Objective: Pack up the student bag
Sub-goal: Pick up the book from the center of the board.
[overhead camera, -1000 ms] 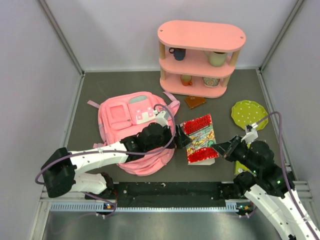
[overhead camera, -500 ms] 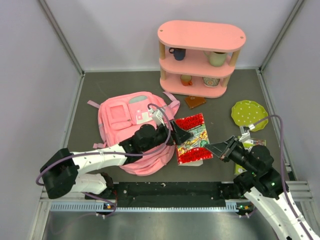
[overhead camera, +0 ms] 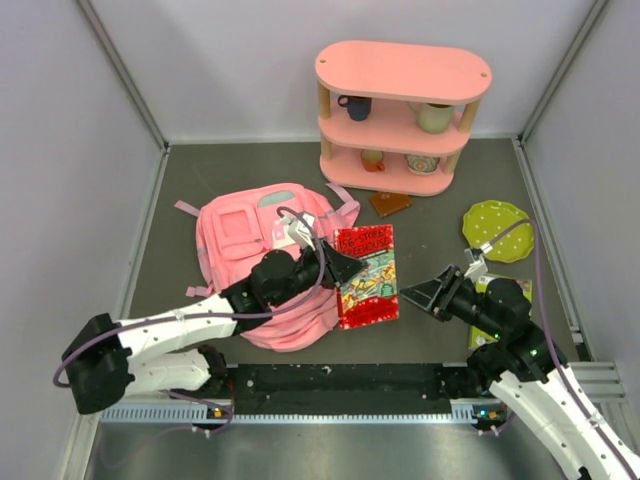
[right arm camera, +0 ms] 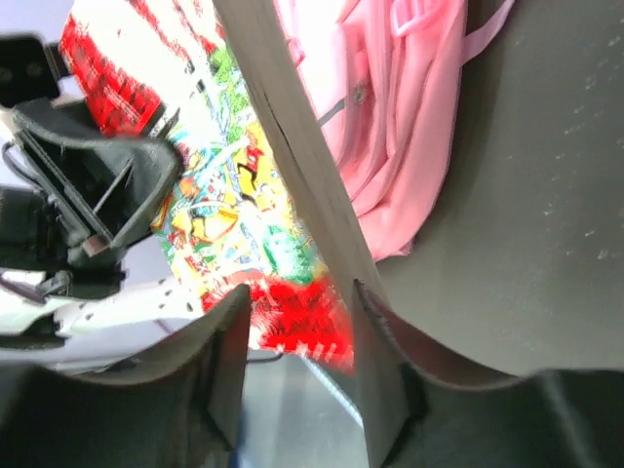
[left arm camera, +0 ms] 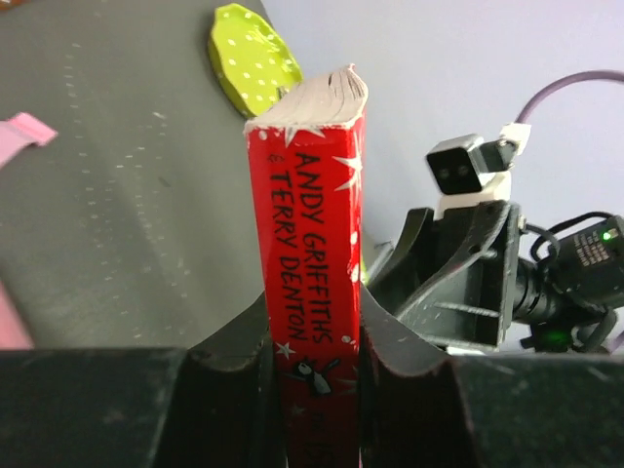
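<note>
Lower part of the one backpack [overhead camera: 240,235] is hidden under the left arm [overhead camera: 190,320]. It lies flat on the tabletop [overhead camera: 200,180], left of centre. One book [overhead camera: 365,275] is held roughly flat by the spine in the left pincer [overhead camera: 345,265]. The right pincer [overhead camera: 415,295] is seen part open at the book's page edge; contact cannot be made out.

You're looking at a dark grey tabletop [overhead camera: 250,170] boxed in by plain pale walls [overhead camera: 230,60] on three sides, under soft, even light. A pink three-tier shelf [overhead camera: 403,72] stands at the far edge, right of centre, and a ribbed metal rail [overhead camera: 330,412] runs along the near edge.
</note>
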Robot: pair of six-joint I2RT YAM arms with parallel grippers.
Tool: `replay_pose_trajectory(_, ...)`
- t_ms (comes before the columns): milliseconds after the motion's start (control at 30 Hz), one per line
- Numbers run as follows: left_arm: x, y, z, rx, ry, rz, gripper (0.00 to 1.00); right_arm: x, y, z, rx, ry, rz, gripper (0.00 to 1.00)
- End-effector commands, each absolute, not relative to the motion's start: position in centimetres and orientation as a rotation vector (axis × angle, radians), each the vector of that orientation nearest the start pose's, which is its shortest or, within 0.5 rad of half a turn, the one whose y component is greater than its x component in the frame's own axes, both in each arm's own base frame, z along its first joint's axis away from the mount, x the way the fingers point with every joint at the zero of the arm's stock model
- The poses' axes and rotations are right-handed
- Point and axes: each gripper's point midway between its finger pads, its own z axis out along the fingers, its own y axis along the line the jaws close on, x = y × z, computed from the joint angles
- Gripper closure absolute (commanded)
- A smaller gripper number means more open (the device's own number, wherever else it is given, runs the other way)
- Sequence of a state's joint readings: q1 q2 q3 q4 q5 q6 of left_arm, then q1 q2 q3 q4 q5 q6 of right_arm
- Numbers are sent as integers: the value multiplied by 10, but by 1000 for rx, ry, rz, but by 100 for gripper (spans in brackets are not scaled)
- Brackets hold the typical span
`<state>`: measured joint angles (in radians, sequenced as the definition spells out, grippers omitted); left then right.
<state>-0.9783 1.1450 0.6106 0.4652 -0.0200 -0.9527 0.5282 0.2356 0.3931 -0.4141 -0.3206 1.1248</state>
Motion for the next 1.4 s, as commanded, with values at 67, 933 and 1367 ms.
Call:
replay_pose_trajectory(67,210,-293,254,-138,1788,-1237,100,148,170,204,373,2008,1256,24)
replay_pose_trajectory(933,233,-259,330,-366,1470,-1399,100,150,272,251,339,1780,1759,11)
replay_pose_trajectory(1367,232,-271,333,-342,1412,-1598,100,168,277,272,460,1655,1836,8)
